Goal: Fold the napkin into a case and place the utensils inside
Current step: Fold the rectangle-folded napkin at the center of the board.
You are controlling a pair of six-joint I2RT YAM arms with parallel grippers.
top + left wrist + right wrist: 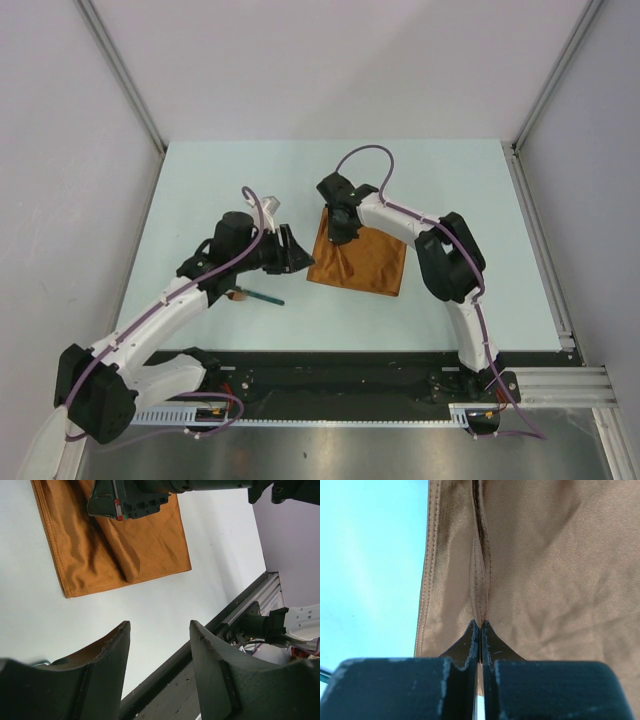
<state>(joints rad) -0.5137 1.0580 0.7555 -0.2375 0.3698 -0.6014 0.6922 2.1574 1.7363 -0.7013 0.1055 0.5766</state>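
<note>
While the right gripper (pixel 480 626) is clamped on a raised hem of the napkin (pixel 362 262) at mid-table, folding looks only partway done | left gripper (pixel 292 250): jaws apart, empty, just beside the cloth | utensils (pixel 262 296): lying on the table (pixel 200 190) under the left arm, not yet tucked in | remaining: finish folding, load cutlery

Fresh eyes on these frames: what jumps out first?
The rust-orange napkin stands out in the middle of the pale table. The right end effector is shut on a raised ridge of its hem. The left end effector hovers open just left of the cloth, with a teal-handled utensil lying on the table beside the left arm.
</note>
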